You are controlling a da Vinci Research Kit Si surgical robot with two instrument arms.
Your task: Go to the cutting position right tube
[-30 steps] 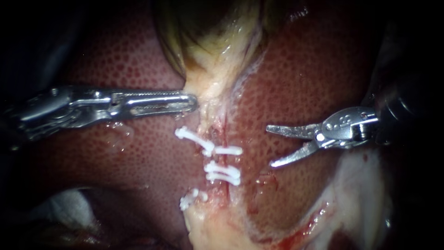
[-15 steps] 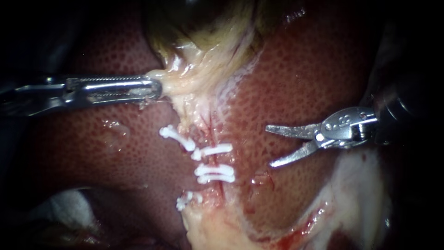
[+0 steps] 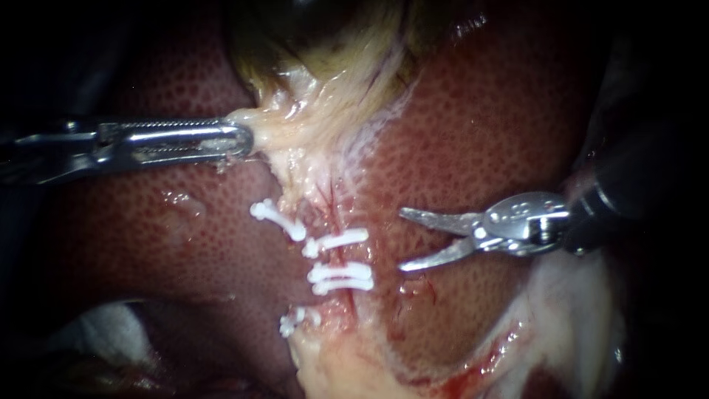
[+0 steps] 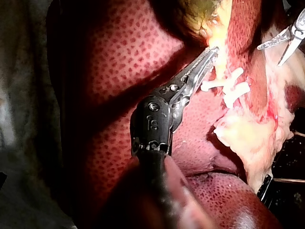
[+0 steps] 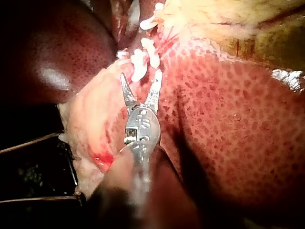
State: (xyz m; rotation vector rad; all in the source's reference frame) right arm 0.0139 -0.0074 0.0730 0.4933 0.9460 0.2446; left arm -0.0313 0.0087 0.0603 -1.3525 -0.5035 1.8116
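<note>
My left instrument (image 3: 244, 140) comes in from the left, its jaws shut on pale tissue at the neck of the gallbladder (image 3: 325, 66), which it holds stretched to the left. Below it the right tube (image 3: 342, 257) runs down over the liver (image 3: 480, 118) and carries white clips (image 3: 336, 240), two of them close together (image 3: 340, 278). My right instrument (image 3: 402, 240) lies just right of this tube with its thin blades open, level with the gap between the clips and apart from the tube. The right wrist view shows the open blades (image 5: 140, 78) just short of the clips (image 5: 140, 64).
Further left, two more white clips (image 3: 277, 220) (image 3: 295, 321) sit on the cut ends of a second strand. Pale fatty tissue (image 3: 569, 310) with some blood lies at the lower right. White gauze (image 3: 96, 325) shows at the lower left. The left wrist view shows my right instrument (image 4: 288, 40) beyond the clips (image 4: 224, 83).
My left instrument has pulled the gallbladder neck to the left, stretching the clipped tissue. My right instrument has moved left and slightly down toward the right tube, blades still open.
</note>
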